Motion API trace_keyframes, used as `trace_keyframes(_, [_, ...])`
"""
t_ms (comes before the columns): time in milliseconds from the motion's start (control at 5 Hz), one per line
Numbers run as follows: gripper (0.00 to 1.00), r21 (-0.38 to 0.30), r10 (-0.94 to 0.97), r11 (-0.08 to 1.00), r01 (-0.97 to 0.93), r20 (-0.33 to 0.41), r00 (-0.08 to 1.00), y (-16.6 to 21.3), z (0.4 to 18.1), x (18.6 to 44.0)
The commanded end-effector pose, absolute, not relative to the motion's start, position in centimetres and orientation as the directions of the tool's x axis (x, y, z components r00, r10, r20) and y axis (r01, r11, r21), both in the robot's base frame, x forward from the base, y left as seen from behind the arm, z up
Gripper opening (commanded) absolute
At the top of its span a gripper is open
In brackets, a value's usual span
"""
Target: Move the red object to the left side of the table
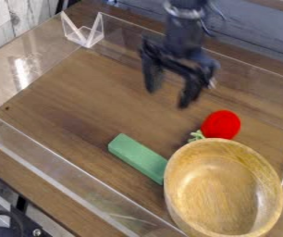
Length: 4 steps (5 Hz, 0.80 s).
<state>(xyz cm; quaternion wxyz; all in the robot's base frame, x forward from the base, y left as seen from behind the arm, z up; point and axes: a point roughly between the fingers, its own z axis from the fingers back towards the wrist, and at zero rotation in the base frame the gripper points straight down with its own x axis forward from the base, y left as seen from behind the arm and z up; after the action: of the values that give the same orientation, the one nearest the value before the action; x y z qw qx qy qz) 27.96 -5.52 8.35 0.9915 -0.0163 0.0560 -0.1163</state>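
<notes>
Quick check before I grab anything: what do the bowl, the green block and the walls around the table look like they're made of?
Bowl: looks like wood, pale with visible grain rings, satin sheen. Green block: smooth, uniformly coloured, matte; painted wood or plastic, can't tell which. Walls: clear acrylic-like sheet, see-through with bright glare on the edges.

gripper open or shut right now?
Open. The gripper has its two dark fingers spread with bare table showing between them; nothing is held, and the red object sits apart, lower right.

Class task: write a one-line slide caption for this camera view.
Open gripper hovers above the table, near the red object.
</notes>
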Motion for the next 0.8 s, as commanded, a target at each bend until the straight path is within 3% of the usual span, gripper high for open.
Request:
trace_keyframes(0, [1.0, -0.042, -0.306, 0.952, 0.304, -0.048, 0.951, -9.8, 8.1, 28.3])
trace_keyframes(200, [1.0, -0.041, -0.284, 0.958, 0.283, -0.035, 0.958, -12.0, 7.9, 28.0])
trace_keyframes(600, [1.0, 0.007, -0.272, 0.962, 0.272, -0.01, 0.962, -10.5, 8.0, 29.0])
